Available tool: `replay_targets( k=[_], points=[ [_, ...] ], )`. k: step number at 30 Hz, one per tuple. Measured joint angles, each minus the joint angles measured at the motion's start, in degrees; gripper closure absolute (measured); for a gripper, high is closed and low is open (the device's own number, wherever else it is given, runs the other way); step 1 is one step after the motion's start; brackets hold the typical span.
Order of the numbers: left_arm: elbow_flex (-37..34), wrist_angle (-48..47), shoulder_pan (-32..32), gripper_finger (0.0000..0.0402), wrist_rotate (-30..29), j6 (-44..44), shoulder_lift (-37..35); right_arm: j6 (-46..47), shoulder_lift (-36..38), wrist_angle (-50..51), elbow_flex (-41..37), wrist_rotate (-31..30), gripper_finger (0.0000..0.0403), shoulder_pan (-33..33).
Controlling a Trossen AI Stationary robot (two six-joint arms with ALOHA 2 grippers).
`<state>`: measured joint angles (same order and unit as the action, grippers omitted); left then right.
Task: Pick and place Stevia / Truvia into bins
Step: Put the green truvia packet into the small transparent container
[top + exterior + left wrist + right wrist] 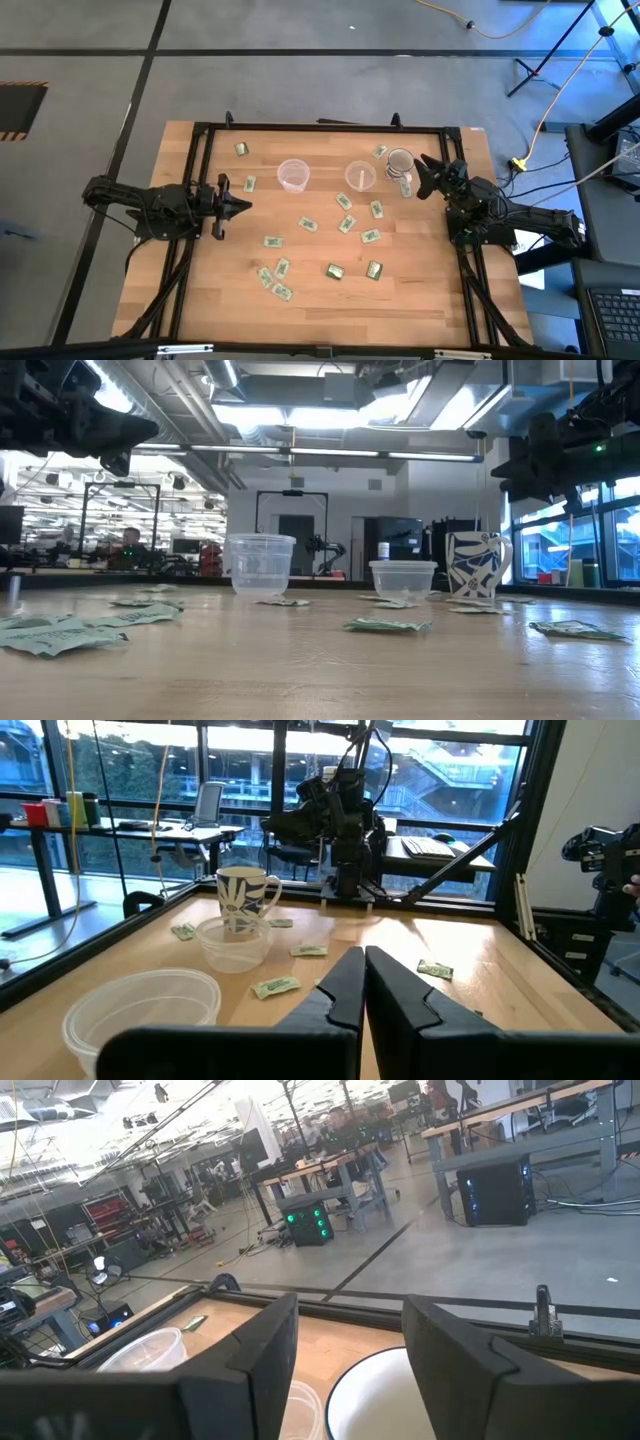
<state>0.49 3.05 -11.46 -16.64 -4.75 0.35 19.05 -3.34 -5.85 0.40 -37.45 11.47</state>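
The table (pixel 420 300) is carrying two clear cups, a mug and a scatter of green-and-white sachets. The left arm (pixel 140 205) is reaching in level from the left edge, its gripper (pixel 240 207) hanging near mid-table height with the fingers pressed together and nothing between them. The right arm (pixel 520 218) is angling in from the right edge toward the far right corner, its gripper (pixel 424 172) sitting just beside the mug (pixel 400 163) with the fingers partly open and holding nothing.

The left cup (pixel 293 175) and the right cup (pixel 360 177) are standing upright, apart, in the far half of the table; the sachets (pixel 310 225) are lying loose around and mostly nearer than them, none visibly inside.

The low view is showing the mug's blue leaf pattern (pixel 473 564) and both cups' height, which the overhead view is hiding; both grippers are hanging above the tabletop there. The left wrist view is looking past its closed fingers (pixel 365 985) to the cups and the other arm beyond. The right wrist view is looking down between its parted fingers (pixel 455 1350) into the mug's white mouth (pixel 375 1400).

Printing on the sachets is too small to read.
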Motion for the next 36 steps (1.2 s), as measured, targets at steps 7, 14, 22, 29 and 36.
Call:
replay_targets(
  k=[7, 14, 22, 29, 36],
  points=[
    [0.00, 0.02, -0.02, 0.0395, -0.36, 0.00, 0.01, 0.00, 0.00, 0.04, 0.01, 0.00, 0.0219, 0.01],
    [-0.01, 0.04, -0.02, 0.0395, -0.36, 0.01, 0.01, 0.22, -0.01, 0.08, 0.00, 0.00, 0.0219, 0.01],
    [0.00, 0.69, -0.02, 0.0395, -8.30, 7.77, 0.01, 0.22, -0.01, 0.09, 0.00, 0.00, 0.0219, 0.01],
    [0.00, 1.07, -0.02, 0.0385, -16.11, 16.72, 2.57, 0.22, -0.01, 0.09, 0.00, 0.00, 0.0219, 0.01],
    [0.00, 1.07, -0.02, 0.0357, -19.54, 19.06, 6.36, 0.13, 0.01, -0.77, 0.00, 0.00, 0.0219, 0.00]
  ],
)
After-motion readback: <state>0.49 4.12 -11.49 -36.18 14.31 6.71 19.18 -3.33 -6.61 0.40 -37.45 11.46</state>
